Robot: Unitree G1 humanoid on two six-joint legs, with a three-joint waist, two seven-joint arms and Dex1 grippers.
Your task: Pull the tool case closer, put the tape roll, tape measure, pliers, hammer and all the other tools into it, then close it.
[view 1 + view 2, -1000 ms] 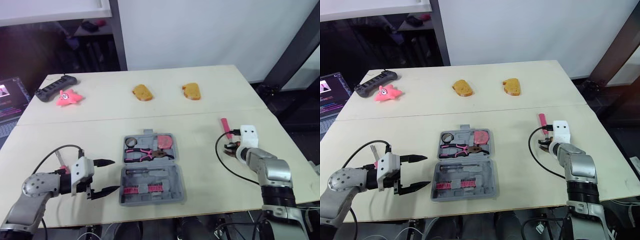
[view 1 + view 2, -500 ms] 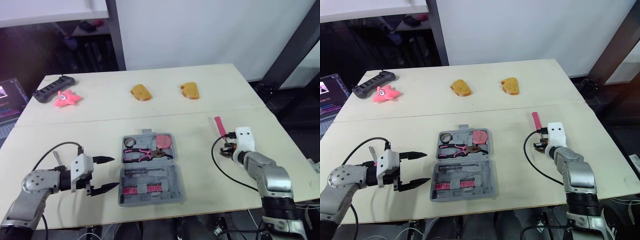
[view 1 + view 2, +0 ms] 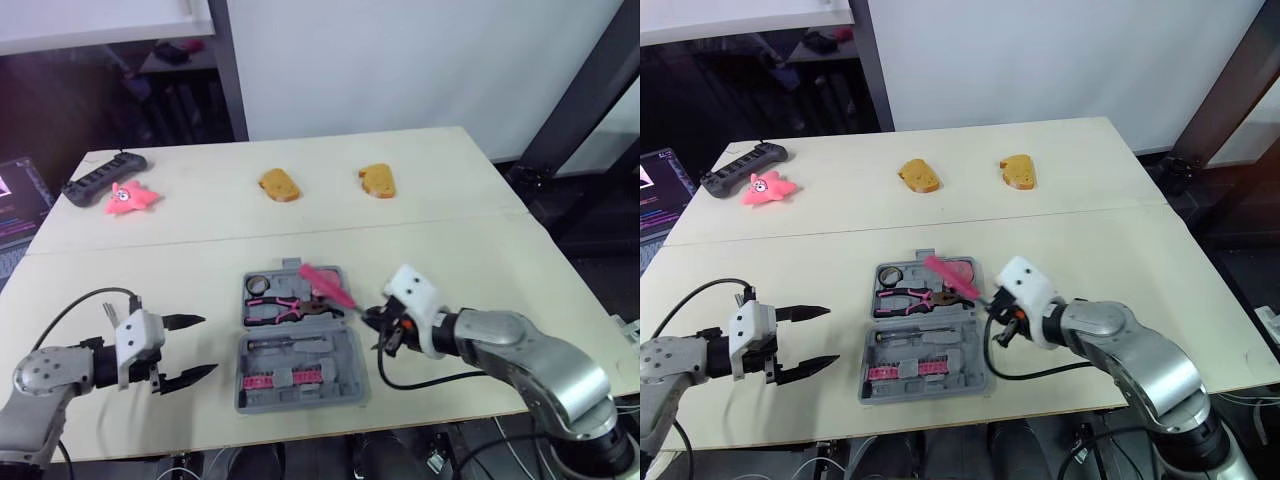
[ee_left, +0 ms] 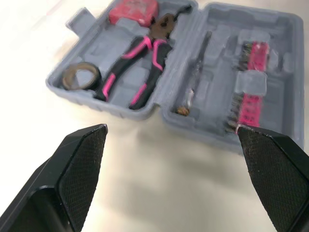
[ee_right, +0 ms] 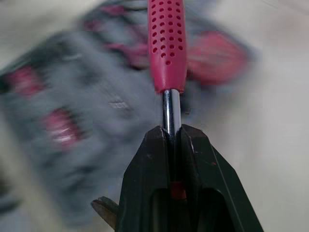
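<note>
The right gripper (image 5: 171, 133) is clamped on the chrome shank of the hammer (image 5: 167, 43), its 2 black fingers pinching the bare metal just below the pink perforated grip. The handle juts out over the far half of the open tool case (image 3: 340, 352), above the red tape measure (image 4: 133, 10). The hammer's head sits back behind the fingers and is hard to make out.

The case lies flat near the front edge of the table. The tape roll (image 3: 263, 284) and the pink-handled pliers (image 3: 290, 308) are seated in the far half. The near half holds a screwdriver (image 4: 199, 63) and a pink bit rack (image 4: 251, 82).

The left gripper (image 3: 208, 346) hovers low beside the case on the robot's left, its jaws wide apart and empty.

The hammer is stiff and likely head-heavy, so a hold close to the head keeps it from drooping. The polished shank looks slippery and could twist in a 2-finger pinch, while the rubbery grip would offer more friction. Lowering it flat into its moulded recess should need the handle lined up along the case first.
</note>
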